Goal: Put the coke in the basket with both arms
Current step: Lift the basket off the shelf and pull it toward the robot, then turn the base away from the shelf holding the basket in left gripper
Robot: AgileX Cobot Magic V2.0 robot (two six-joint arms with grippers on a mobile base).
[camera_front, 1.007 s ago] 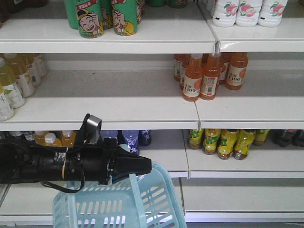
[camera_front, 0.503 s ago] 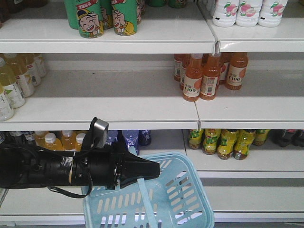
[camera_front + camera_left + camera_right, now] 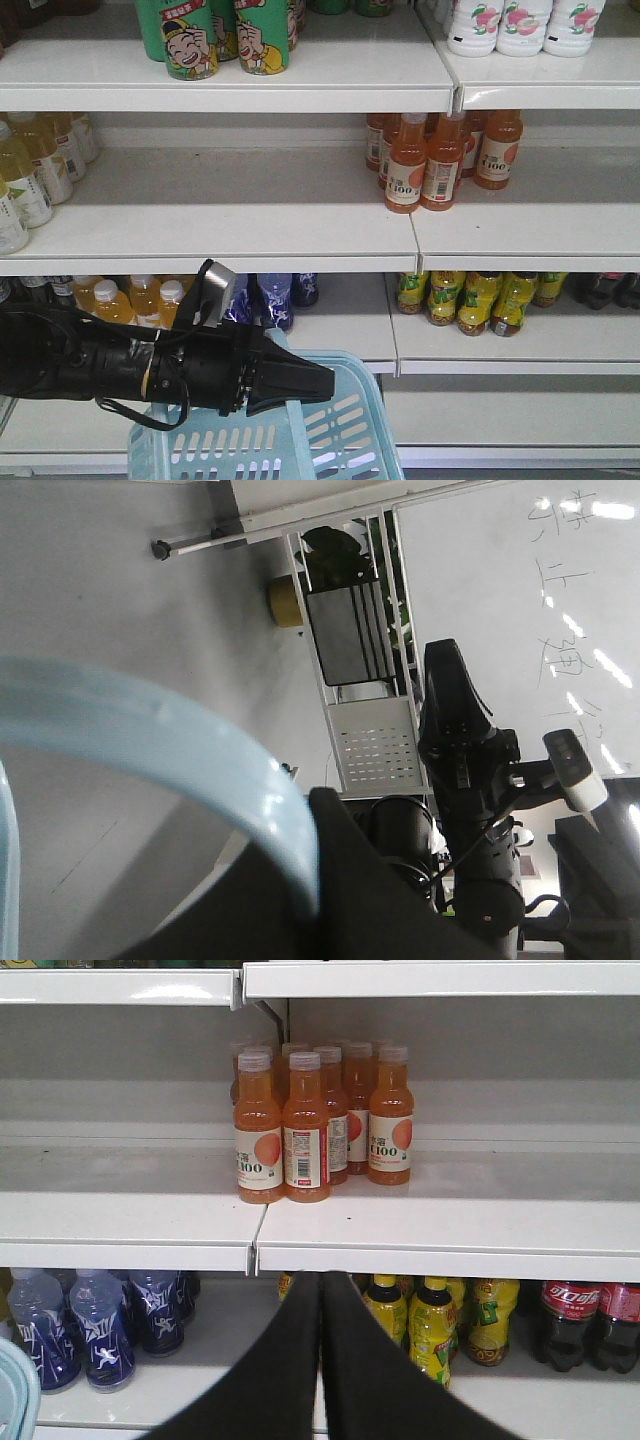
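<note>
Left claw (image 3: 328, 379) is clenched on the basket (image 3: 352, 425) handle. Right claw (image 3: 320, 1282) is pinched shut and empty. The coke (image 3: 568, 1325) stands upright on the lower shelf (image 3: 560, 1400) at its 3 o'clock, so the right arm's nearer.

light blue slotted plastic basket (image 3: 345, 440): bottom centre, before the white shelves (image 3: 250, 235)
black robot arm (image 3: 150, 365): from left, above basket rim
orange plastic bottles (image 3: 430, 160): middle shelf, right
</note>
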